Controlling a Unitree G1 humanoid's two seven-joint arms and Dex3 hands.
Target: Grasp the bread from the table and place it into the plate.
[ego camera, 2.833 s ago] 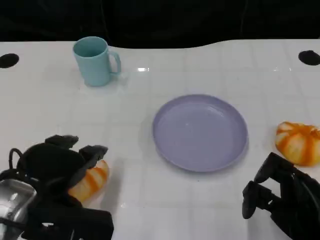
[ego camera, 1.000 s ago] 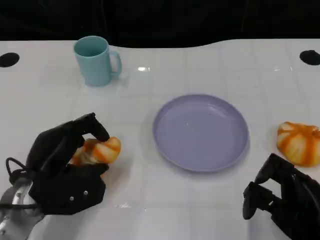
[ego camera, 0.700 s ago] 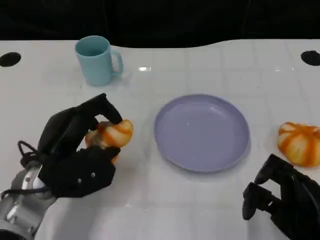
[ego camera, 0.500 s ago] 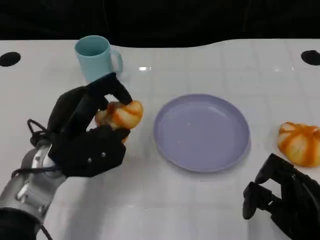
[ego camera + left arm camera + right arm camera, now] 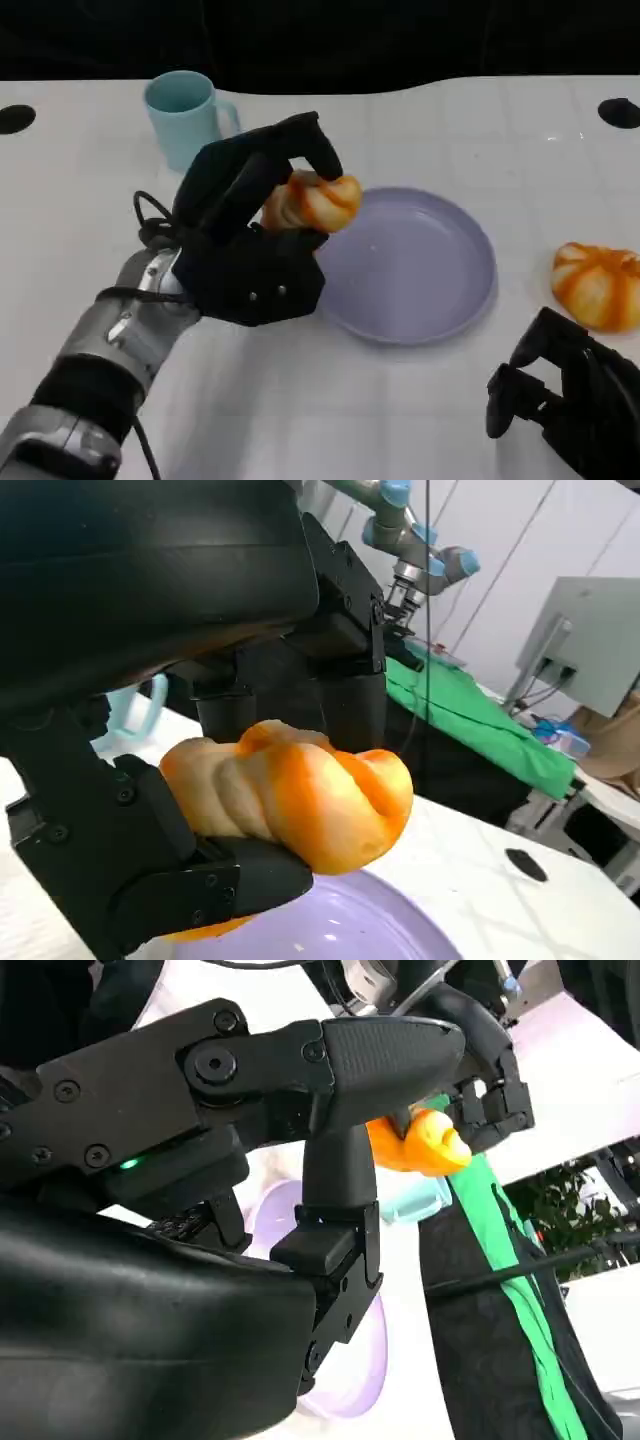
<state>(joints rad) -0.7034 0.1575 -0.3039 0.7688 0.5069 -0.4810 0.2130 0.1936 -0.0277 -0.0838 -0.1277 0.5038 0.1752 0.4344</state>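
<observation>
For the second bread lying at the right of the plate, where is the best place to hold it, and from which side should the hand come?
Probably from above, fingers across the middle of the second bread. It lies low and rounded on the table, apart from the plate. The right hand rests just in front.

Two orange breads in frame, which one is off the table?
The orange-and-cream twisted bread, gripped by the left robot hand at the purple plate's edge. The other orange bread lies on the table's right.

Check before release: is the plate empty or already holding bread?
Empty: the plate shows bare purple; the left hand holds the bread above its rim.
</observation>
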